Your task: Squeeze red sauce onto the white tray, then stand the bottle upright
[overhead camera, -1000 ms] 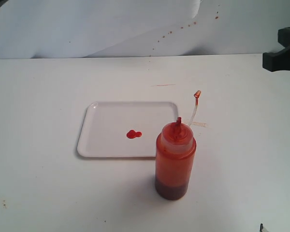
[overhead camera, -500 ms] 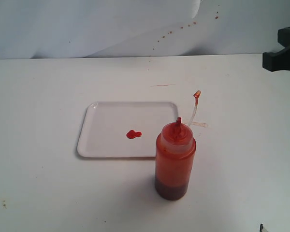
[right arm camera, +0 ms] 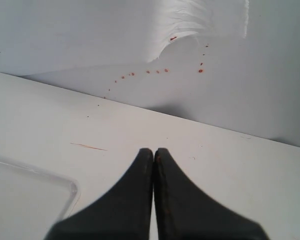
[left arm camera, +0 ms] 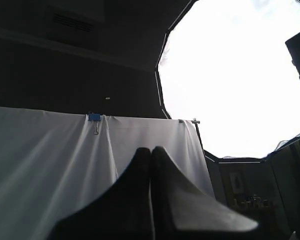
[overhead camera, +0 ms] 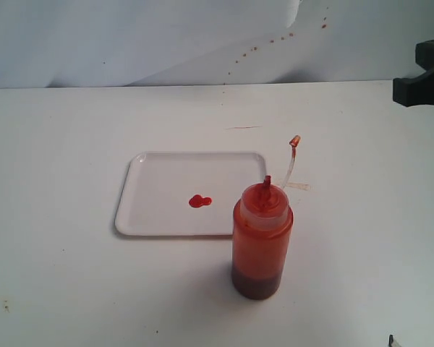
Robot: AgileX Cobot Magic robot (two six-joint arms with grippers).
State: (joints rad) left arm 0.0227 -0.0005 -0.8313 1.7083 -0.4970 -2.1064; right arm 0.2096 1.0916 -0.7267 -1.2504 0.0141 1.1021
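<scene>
The orange-red squeeze bottle (overhead camera: 262, 242) stands upright on the table just in front of the white tray's (overhead camera: 159, 217) right front corner. Its small cap (overhead camera: 294, 141) hangs up on a thin clear tether. A small glossy blob of red sauce (overhead camera: 200, 201) lies near the middle of the tray. My left gripper (left arm camera: 151, 150) is shut and empty, pointing up at a white cloth, away from the table. My right gripper (right arm camera: 153, 151) is also shut and empty, above the table with the tray's corner (right arm camera: 65, 187) beside it. No gripper touches the bottle.
A thin reddish streak (overhead camera: 244, 128) marks the table behind the tray. Small red specks (overhead camera: 271, 41) dot the white backdrop. A black piece of equipment (overhead camera: 423, 76) juts in at the right edge of the exterior view. A blue clip (left arm camera: 94, 118) holds the cloth.
</scene>
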